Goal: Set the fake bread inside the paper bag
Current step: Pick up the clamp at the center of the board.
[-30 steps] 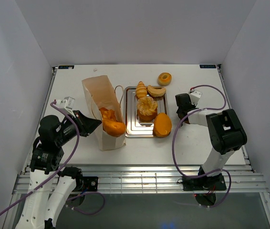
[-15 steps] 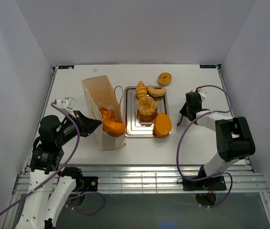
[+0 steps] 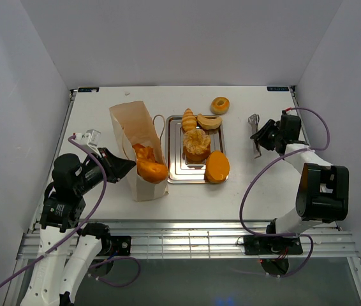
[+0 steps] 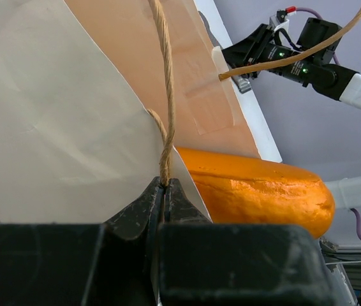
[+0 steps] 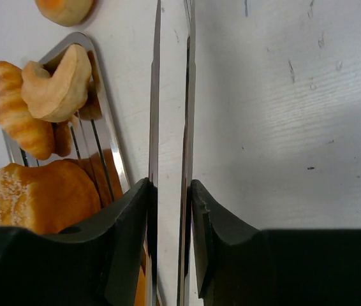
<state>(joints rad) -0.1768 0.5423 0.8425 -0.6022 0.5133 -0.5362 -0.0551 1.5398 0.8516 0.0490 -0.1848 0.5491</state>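
Your closed left fingers (image 4: 136,210) are pinching the pale tan paper bag's (image 3: 132,127) cord handle (image 4: 165,95). Your right fingers (image 5: 123,223) are clasping slim metal tongs (image 5: 154,95). One glossy orange loaf (image 4: 257,191) is lying bagged, and several golden breads (image 3: 196,145) are waiting outside.

Top external: fixed, high, behind both arm bases; looks down over the whole table, metal tray (image 3: 176,160) mid-frame.
Left wrist: tight, left of tray, faces right across paper bag (image 4: 59,108) toward right arm (image 4: 321,62).
Right wrist: low, just right of tray (image 5: 97,137), looking down along tongs (image 5: 188,64).
Top view shares the tray with right wrist, the bag with left wrist.
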